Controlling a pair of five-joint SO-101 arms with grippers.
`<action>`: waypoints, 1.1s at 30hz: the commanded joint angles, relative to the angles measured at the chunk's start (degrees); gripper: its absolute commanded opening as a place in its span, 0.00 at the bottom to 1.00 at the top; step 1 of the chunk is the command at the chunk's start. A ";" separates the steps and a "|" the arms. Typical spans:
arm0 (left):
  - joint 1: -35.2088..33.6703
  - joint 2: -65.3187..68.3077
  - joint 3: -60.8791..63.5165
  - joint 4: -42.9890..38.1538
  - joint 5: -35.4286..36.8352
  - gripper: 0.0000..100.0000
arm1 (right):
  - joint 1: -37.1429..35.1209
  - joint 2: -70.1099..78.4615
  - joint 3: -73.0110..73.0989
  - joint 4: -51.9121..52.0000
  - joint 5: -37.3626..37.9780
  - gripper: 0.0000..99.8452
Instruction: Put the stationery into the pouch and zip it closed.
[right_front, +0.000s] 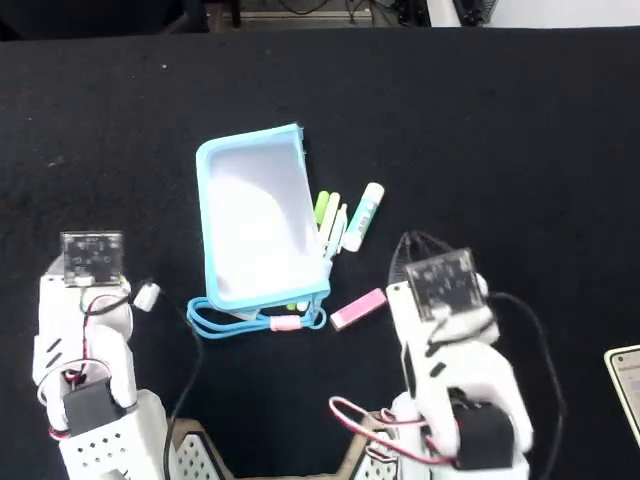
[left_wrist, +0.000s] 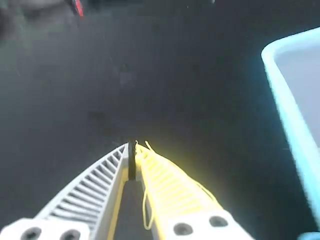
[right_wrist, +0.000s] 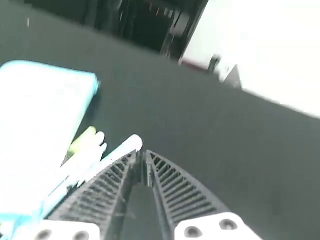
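Shows the white-and-yellow ribbed left gripper (left_wrist: 133, 149) closed tip to tip above the black worktop (left_wrist: 150, 75), near a light-blue-edged white pouch (left_wrist: 304, 82).

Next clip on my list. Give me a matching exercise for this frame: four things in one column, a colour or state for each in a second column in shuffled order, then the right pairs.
Things
1. pouch
2. glue stick
3. small block
4. left end effector

Colour or state
a. pink
b. shut, holding nothing
c. light blue rim, lying flat on the table
d. white with a teal label

Pairs: 1-c; 2-d; 3-a; 4-b
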 joint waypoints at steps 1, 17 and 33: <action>-0.40 -0.44 -4.44 -8.88 2.99 0.03 | 0.44 -3.82 -11.38 0.35 0.53 0.02; 7.96 -0.35 0.22 -9.49 31.03 0.03 | -13.19 12.62 -36.09 3.87 -3.25 0.06; 11.47 -0.35 7.34 -10.90 24.79 0.14 | -33.32 42.59 0.04 -20.57 -14.86 0.07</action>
